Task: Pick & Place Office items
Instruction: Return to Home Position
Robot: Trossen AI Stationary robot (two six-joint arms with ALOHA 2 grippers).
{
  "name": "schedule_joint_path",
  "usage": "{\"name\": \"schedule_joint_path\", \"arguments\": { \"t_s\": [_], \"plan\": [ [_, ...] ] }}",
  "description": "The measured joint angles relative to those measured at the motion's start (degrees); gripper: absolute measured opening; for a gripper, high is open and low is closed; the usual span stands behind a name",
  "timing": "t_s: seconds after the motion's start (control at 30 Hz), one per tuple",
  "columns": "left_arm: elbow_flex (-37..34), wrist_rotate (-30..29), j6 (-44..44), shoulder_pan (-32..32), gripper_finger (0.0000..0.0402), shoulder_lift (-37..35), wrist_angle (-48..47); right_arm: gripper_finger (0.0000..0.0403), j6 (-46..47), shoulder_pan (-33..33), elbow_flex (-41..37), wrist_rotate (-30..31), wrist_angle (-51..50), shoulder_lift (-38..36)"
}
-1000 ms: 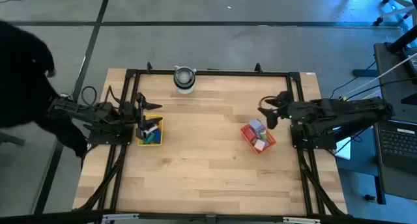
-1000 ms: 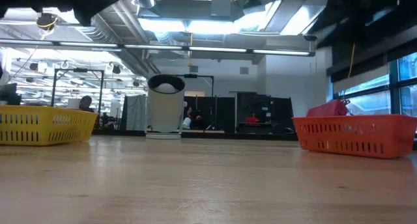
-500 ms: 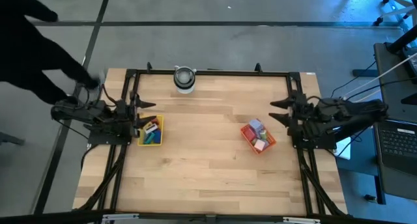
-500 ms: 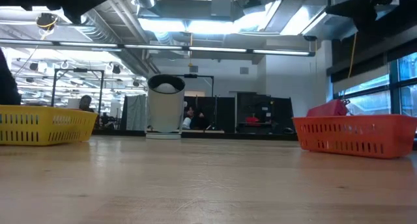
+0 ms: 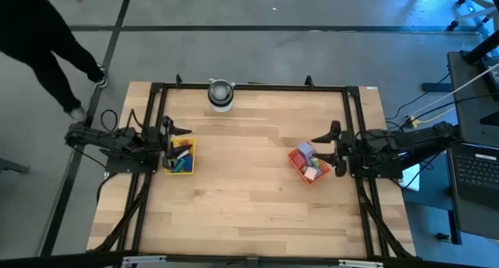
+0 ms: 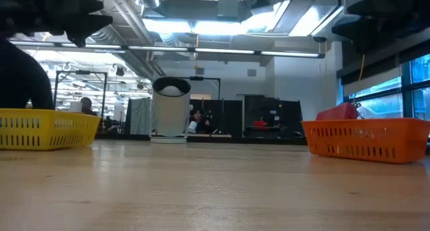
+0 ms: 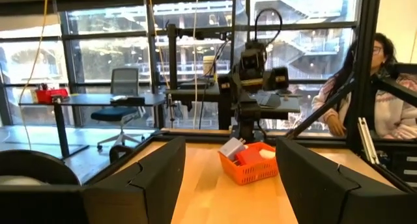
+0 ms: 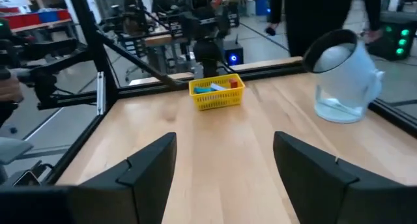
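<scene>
Left end effector (image 5: 175, 139) is spread wide with nothing in it. In its wrist view both fingers (image 7: 140, 185) stand far apart with the orange basket in view between them. The yellow basket (image 5: 192, 156) sits right at its fingertips, and some of the office items (image 5: 178, 154) are in there: I can make out blue, green and red pieces, but they're too small to name.

Right end effector (image 5: 327, 153) is also wide open and empty. Just ahead of its tips, on the side toward the middle of the bench, is the orange basket (image 5: 296, 164), which sits at a slight angle. It holds the rest of the pieces: lavender, pink, red and something white. I can't see any items lying loose on the wood.

Further out, well away from both end effectors, a white cylinder (image 5: 221, 94) stands upright at the far edge of the bench. Each end effector's wrist view looks straight across the bench at the other basket and arm. Off the bench, a person (image 5: 43, 42) in dark clothes is on the floor beyond the left arm.
</scene>
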Motion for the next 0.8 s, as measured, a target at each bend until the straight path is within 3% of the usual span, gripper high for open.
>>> {"name": "schedule_joint_path", "arguments": {
  "t_s": [0.3,0.57,0.8],
  "plan": [
    [-0.88,1.35,0.96,0.00,0.0235,-1.10,0.45,0.0255,-6.62,0.00,-7.38,-10.75,10.61,-1.73],
    [-2.54,-0.04,-0.09,0.08,0.0235,-1.10,-1.58,0.0255,-7.41,0.00,-11.22,-10.72,13.21,-3.68],
    [-4.29,0.79,-0.92,4.26,0.0235,-1.26,-1.76,0.0235,-7.83,-0.04,-14.39,-10.73,18.15,-4.43]
  ]
}}
